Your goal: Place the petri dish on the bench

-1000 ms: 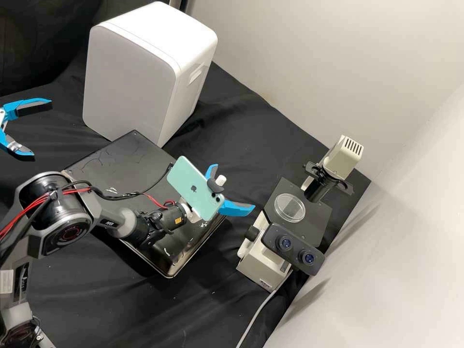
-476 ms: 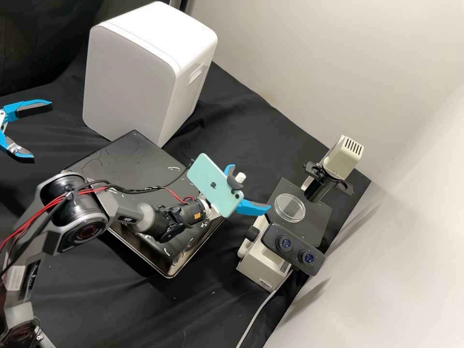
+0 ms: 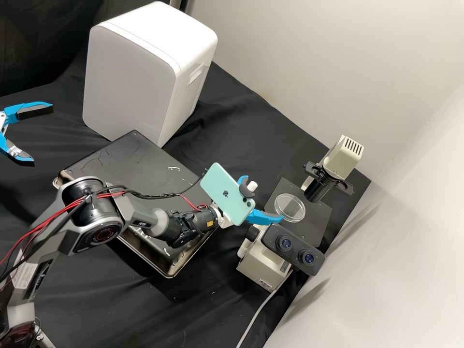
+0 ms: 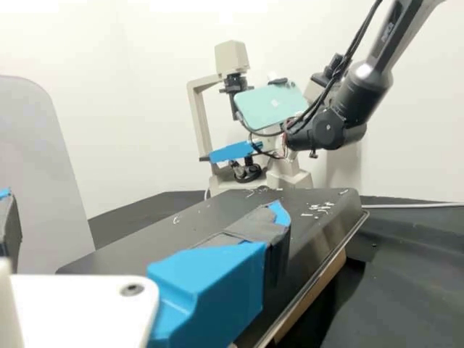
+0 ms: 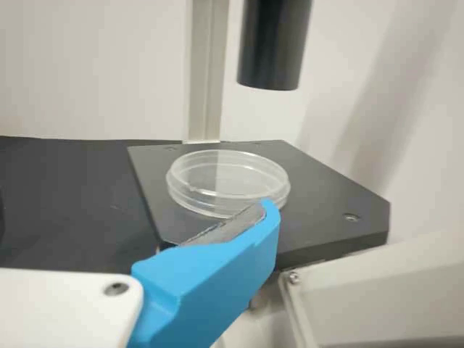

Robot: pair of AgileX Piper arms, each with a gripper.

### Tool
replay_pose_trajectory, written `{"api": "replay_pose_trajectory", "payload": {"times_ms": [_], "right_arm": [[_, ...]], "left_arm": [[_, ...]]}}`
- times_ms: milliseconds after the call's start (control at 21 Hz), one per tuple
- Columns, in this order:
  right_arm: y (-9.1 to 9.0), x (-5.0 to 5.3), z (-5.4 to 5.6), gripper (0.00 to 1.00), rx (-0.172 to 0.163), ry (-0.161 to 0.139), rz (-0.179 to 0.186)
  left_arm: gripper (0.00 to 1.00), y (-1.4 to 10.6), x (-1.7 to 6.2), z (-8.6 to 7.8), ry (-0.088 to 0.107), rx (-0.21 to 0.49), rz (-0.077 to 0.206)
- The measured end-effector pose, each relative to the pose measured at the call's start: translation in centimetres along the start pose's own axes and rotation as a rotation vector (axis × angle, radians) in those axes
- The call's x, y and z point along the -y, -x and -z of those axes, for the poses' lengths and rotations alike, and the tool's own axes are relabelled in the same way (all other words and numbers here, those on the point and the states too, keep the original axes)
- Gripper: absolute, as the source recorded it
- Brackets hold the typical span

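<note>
The right arm lies stretched low over the tray (image 3: 168, 273). The right gripper (image 3: 261, 200) has its fingers apart, the lower finger (image 5: 217, 279) just beside the petri dish (image 3: 290, 207). The dish rests on the microscope stage (image 3: 314, 220), near the edge facing the arm. The left gripper (image 3: 35, 133), fingers apart too, hovers over the bench (image 3: 232, 125) at its left edge.

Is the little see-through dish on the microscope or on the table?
On the microscope. The petri dish lies flat on its dark stage, and the right gripper is beside it, not gripping it.
</note>
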Motion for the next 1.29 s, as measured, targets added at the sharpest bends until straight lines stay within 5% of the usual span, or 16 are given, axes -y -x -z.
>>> {"api": "replay_pose_trajectory", "payload": {"times_ms": [381, 714, 1095, 1286], "right_arm": [[-0.2, -1.6, -1.0, 1.0, 0.03, -0.002, -0.031], [-1.9, -3.8, -0.8, 1.0, 0.055, -0.035, -0.037], [-3.3, -4.4, -0.6, 1.0, 0.089, -0.031, -0.014], [-4.7, -4.3, -0.7, 1.0, 0.112, 0.007, -0.009]], "left_arm": [[1.0, 0.0, 0.0, 0.0, 0.001, 0.0, -0.001], [1.0, -0.1, 0.24, -0.1, 0.006, 0.008, 0.013], [1.0, -0.2, 0.37, -0.1, 0.01, 0.007, 0.02], [1.0, -0.2, 0.39, -0.1, 0.009, 0.007, 0.021]]}}
